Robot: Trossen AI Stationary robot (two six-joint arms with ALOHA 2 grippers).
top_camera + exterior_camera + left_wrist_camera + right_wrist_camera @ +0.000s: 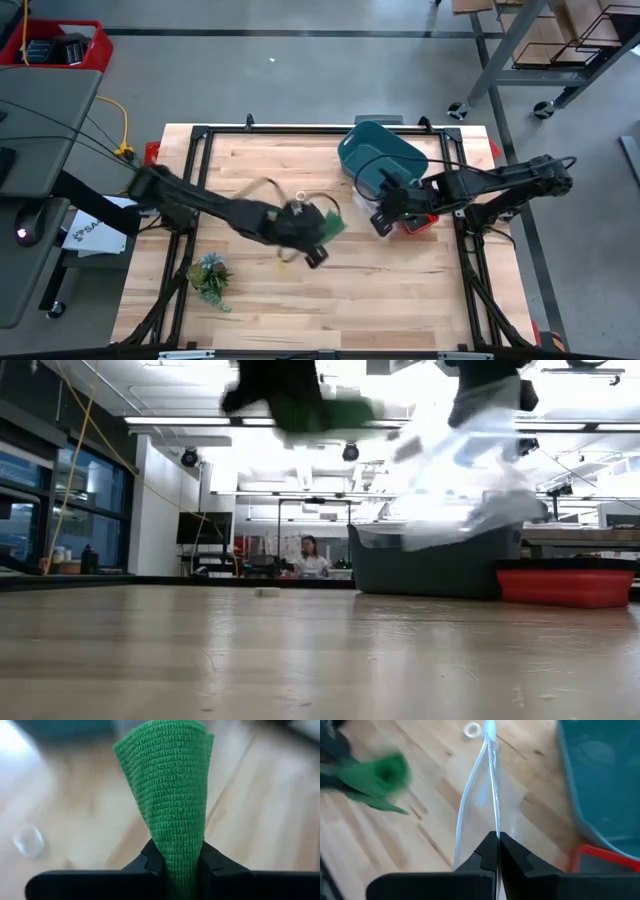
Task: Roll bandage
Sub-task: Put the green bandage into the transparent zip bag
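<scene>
Left gripper (182, 865) clenched on bandage (170, 795) — lifted above table centre, already rolled up, likely on its way to the plastic bag. Right gripper (497, 851) at its 3 o'clock, pinching clear plastic bag (480, 795), near teal bin (380, 152).

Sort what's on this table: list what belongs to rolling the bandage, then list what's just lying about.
Job in hand:
- bandage, pinched in the left gripper above mid-table
- left gripper

Lying about or otherwise engaged:
- clear plastic bag, pinched in the right gripper
- teal bin
- red tray
- leafy plant
</scene>
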